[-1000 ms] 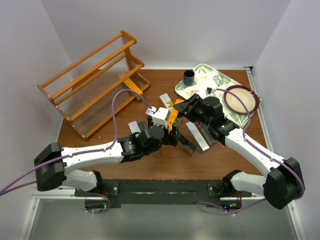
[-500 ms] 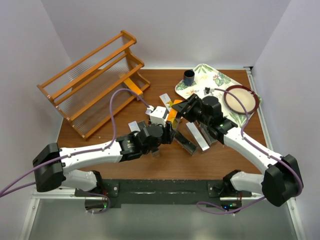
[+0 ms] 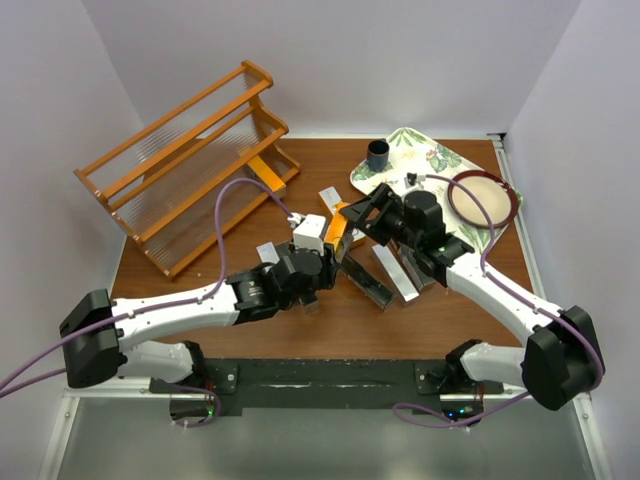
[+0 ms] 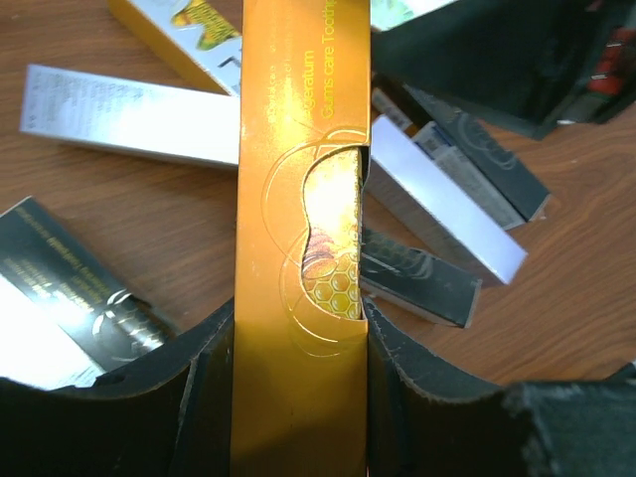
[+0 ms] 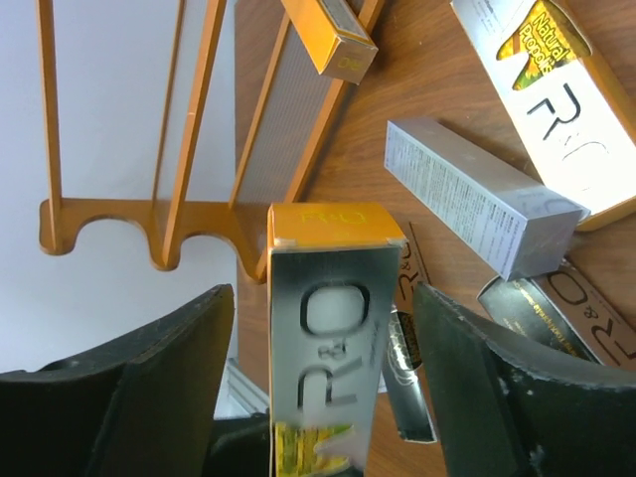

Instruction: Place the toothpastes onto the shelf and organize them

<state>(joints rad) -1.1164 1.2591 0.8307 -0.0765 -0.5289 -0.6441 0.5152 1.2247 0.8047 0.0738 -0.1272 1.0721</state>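
Observation:
An orange-gold toothpaste carton (image 4: 303, 248) runs up the middle of the left wrist view, and my left gripper (image 4: 301, 397) is shut on its lower end. From above, this carton (image 3: 337, 232) hangs between the two arms over the table. My right gripper (image 5: 323, 298) stands open around the same carton (image 5: 328, 328), with a gap on each side. Several silver (image 4: 129, 124) and black (image 4: 417, 278) toothpastes lie loose on the table. The shelf (image 3: 190, 170) stands at the back left. One orange carton (image 3: 265, 168) lies on its lowest tier.
A floral tray (image 3: 430, 150) sits at the back right with a small dark cup (image 3: 378, 155) on it and a round dark-rimmed dish (image 3: 483, 197) beside it. Loose cartons (image 3: 395, 270) crowd the table's middle under both grippers. Walls close in on three sides.
My left gripper closed on the orange-gold carton, then my right gripper opened and let go of it. The carton has shifted slightly left.

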